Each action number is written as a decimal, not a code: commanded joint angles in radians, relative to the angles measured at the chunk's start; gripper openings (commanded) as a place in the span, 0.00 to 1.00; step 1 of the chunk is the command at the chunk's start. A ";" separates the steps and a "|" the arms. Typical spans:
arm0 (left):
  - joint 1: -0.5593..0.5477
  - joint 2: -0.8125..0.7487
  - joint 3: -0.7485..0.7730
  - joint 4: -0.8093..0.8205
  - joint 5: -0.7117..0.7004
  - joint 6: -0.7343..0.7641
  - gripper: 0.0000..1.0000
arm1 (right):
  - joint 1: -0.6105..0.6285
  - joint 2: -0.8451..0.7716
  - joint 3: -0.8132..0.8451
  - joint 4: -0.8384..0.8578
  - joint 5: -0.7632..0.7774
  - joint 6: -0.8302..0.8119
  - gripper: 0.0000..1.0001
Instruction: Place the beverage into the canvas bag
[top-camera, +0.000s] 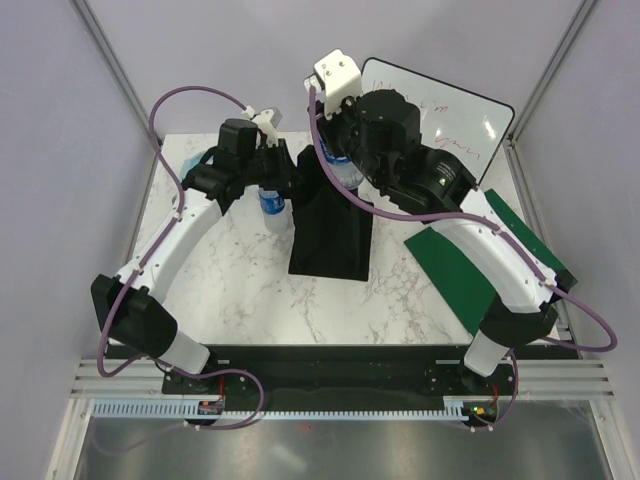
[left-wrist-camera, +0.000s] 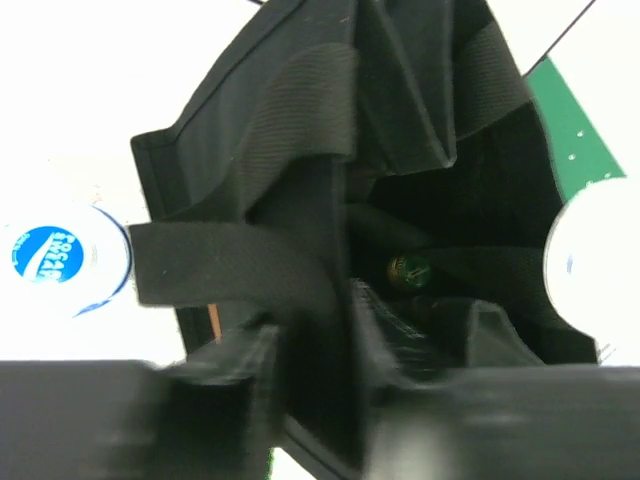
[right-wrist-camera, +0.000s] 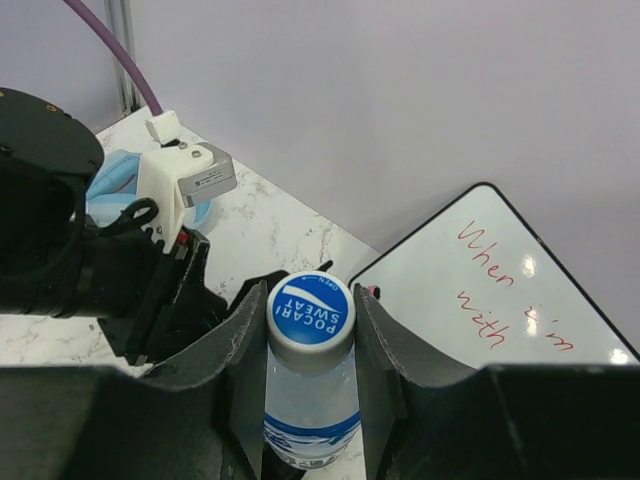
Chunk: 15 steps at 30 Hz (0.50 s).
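The right tool is closed on the beverage bottle, with one finger pressed against each side just below the white cap, and the bottle is upright. In the top view, this bottle hangs at the far end of the canvas bag, by the rim of its open mouth, with the cap and shoulder well above the fabric. The bag stands upright on the marble surface between the two arms. The left tool is at the bag's left rim. A fold of the black wall and a loop handle run between its fingers, but that view is blurred there, so it cannot be told whether they are clamped on the fabric. A small green-capped item lies deep inside the bag. A second bottle with a matching white cap stands on the surface just beside the bag's left wall, under the left arm. A whiteboard with red writing leans at the far edge. A green board lies flat to the right of the bag, partly under the right arm.
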 joint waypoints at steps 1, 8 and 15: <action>-0.002 -0.003 0.040 0.039 0.024 0.036 0.12 | -0.027 0.000 0.058 0.181 -0.072 -0.013 0.00; -0.002 -0.003 0.046 0.039 0.032 0.042 0.02 | -0.041 0.010 -0.051 0.264 -0.150 0.034 0.00; -0.004 -0.006 0.045 0.038 0.035 0.033 0.02 | -0.084 -0.075 -0.365 0.530 -0.207 0.017 0.00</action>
